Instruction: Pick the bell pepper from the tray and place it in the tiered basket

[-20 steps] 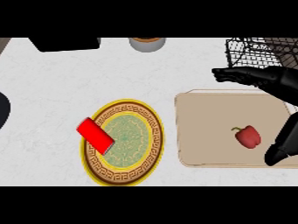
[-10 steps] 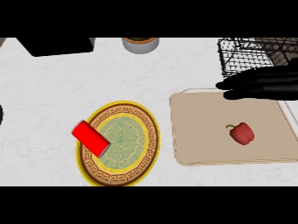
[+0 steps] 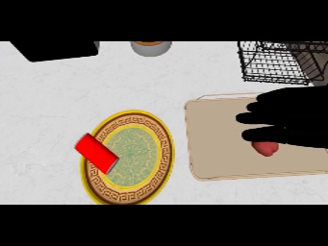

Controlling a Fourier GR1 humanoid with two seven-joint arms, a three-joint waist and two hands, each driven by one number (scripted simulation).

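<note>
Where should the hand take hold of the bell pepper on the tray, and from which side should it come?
Best around its rounded body, coming from above. The bell pepper lies small and low on the flat tray, so only its top and sides look reachable. The right hand is over it and hides its upper part, so I cannot tell where the stem points.

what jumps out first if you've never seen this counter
The robot's black right hand looms over the beige rectangular tray at right, partly covering the small red bell pepper. Left of the tray sits a gold-rimmed patterned round plate with a bright red flat block on its left edge; the black wire tiered basket stands at upper right.
</note>
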